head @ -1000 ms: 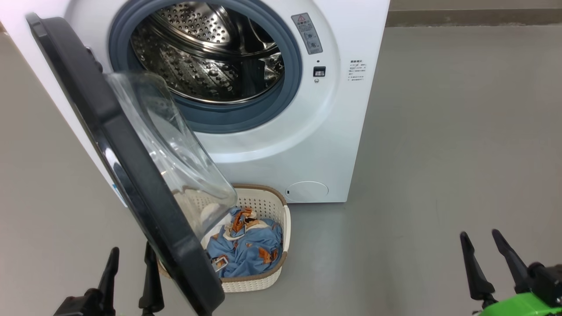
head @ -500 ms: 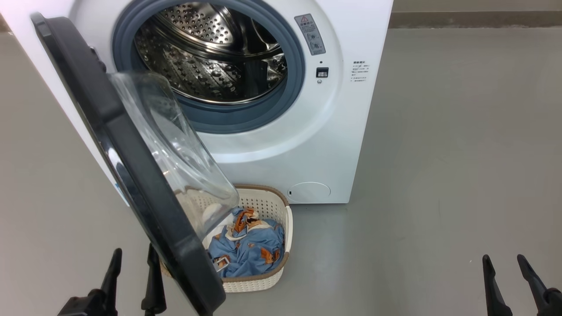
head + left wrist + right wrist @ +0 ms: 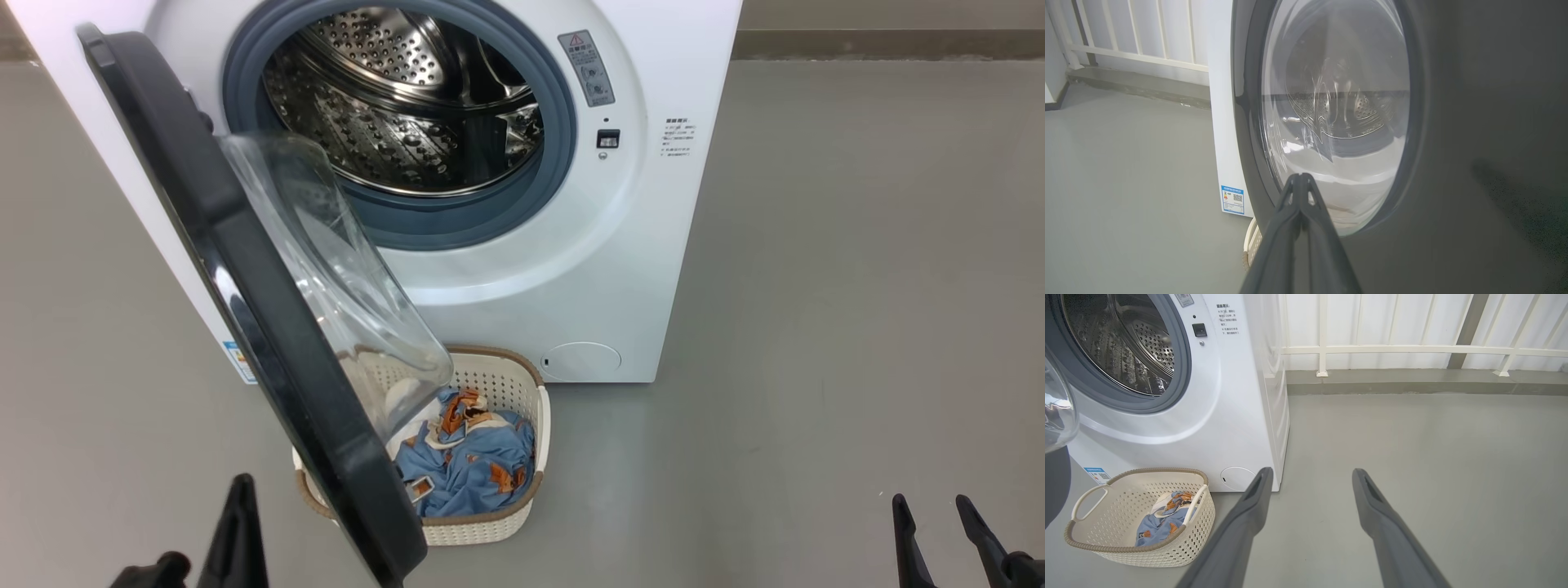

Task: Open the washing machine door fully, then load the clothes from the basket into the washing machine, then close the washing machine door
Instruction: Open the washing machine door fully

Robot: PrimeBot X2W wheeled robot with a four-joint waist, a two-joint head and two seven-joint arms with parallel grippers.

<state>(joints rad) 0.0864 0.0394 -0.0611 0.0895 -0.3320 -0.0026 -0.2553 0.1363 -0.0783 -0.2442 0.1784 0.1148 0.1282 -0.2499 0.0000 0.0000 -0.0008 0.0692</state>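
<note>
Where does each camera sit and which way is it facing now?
Head view: on the head, looking forward and down at the washing machine, open door and basket; left gripper shut lower left, right gripper open lower right.
Left wrist view: behind its shut gripper, facing the door's outer face.
Right wrist view: behind its open gripper, facing the washing machine's front, basket and floor.
Shared: head and right wrist views both show the drum and the basket's clothes.

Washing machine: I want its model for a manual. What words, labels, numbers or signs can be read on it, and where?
Grey sticker high on the front of the white front-loading washing machine: red warning triangle; print too small to read.
Dark print block on its front: too small to read.
Blue-edged label low on its front: QR code; words blurred.
No brand or number legible.
</note>
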